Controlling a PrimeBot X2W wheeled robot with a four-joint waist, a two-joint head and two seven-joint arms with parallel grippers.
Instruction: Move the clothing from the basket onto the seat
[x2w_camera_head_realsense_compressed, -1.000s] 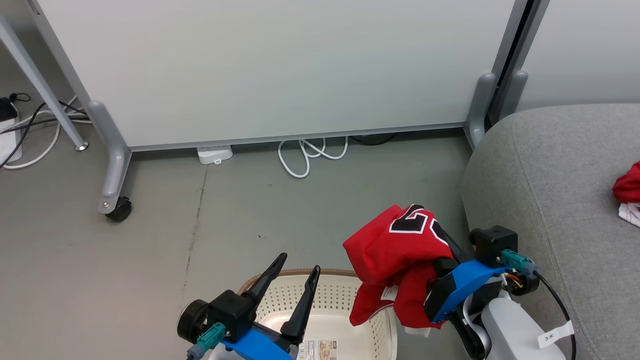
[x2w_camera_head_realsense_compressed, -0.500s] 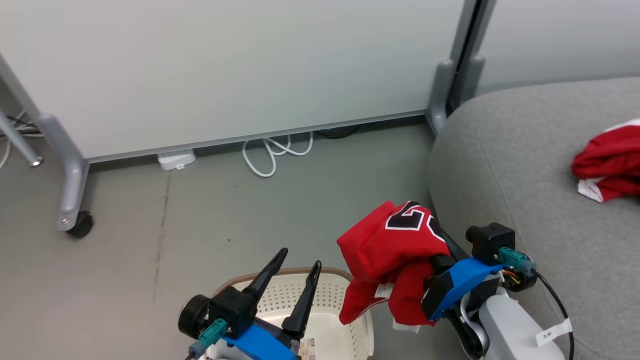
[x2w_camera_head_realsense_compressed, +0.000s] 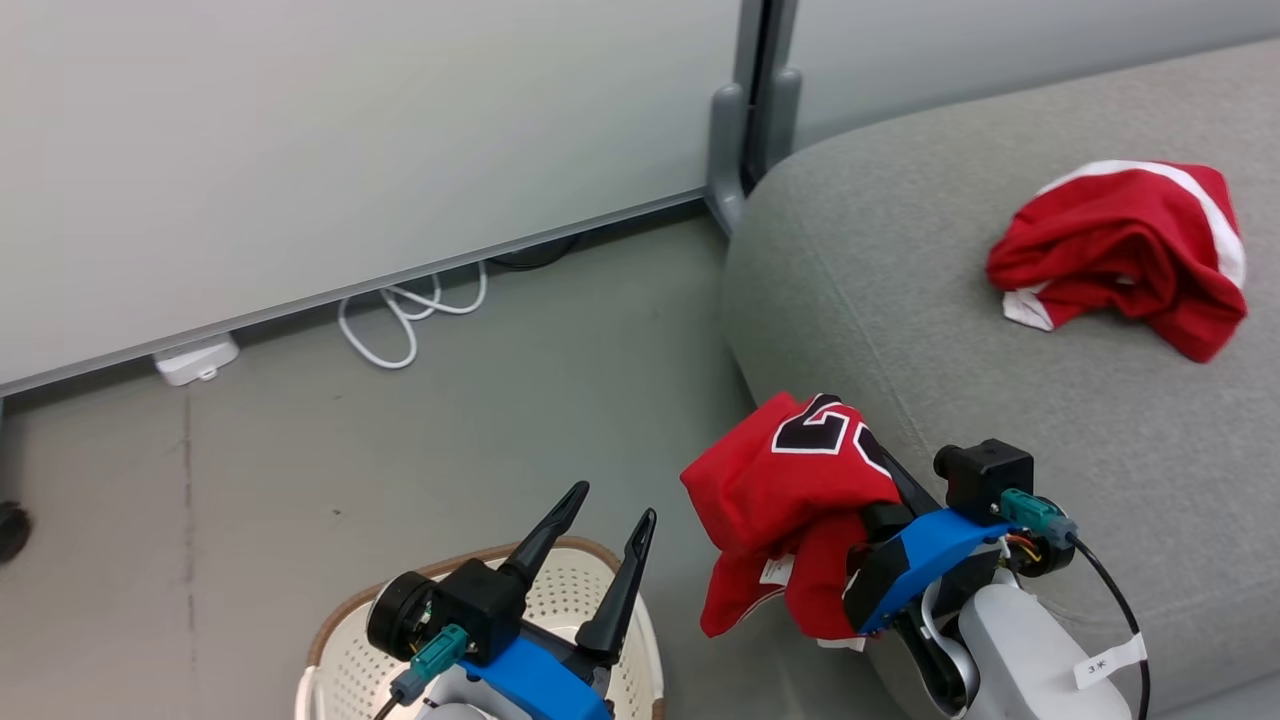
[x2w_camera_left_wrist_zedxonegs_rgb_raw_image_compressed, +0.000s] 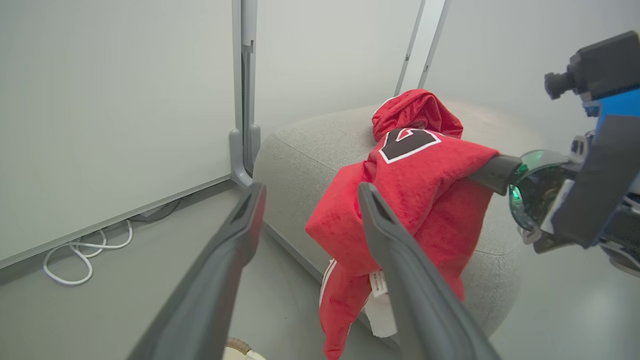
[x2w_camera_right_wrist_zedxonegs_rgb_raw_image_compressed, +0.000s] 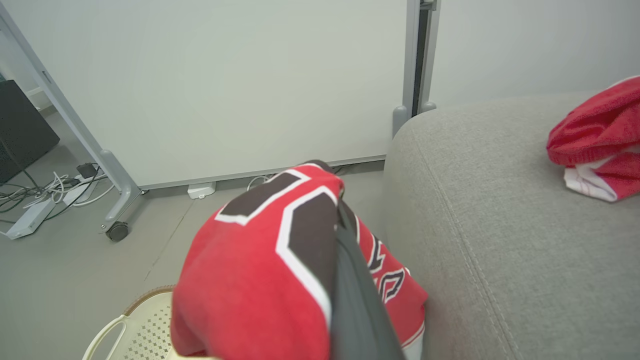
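R gripper (x2w_camera_right_wrist_zedxonegs_rgb_raw_image_compressed: 320, 165) is clamping shut on red numbered garment (x2w_camera_head_realsense_compressed: 790, 480), fabric draping over & below jaws, forearm angling up beside seat (x2w_camera_head_realsense_compressed: 900, 300) edge. L gripper (x2w_camera_head_realsense_compressed: 614, 503) is hovering, jaws wide apart, empty, basket (x2w_camera_head_realsense_compressed: 330, 625) just beneath. 2nd garment (x2w_camera_head_realsense_compressed: 1120, 250) is lying on seat, well beyond R jaws.

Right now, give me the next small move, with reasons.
Probably swing the right gripper to the right, over the seat, before opening. It is shut on the jersey, which hangs beside the seat's edge, not over it; released here, it would likely miss. Another garment already lies on the seat.
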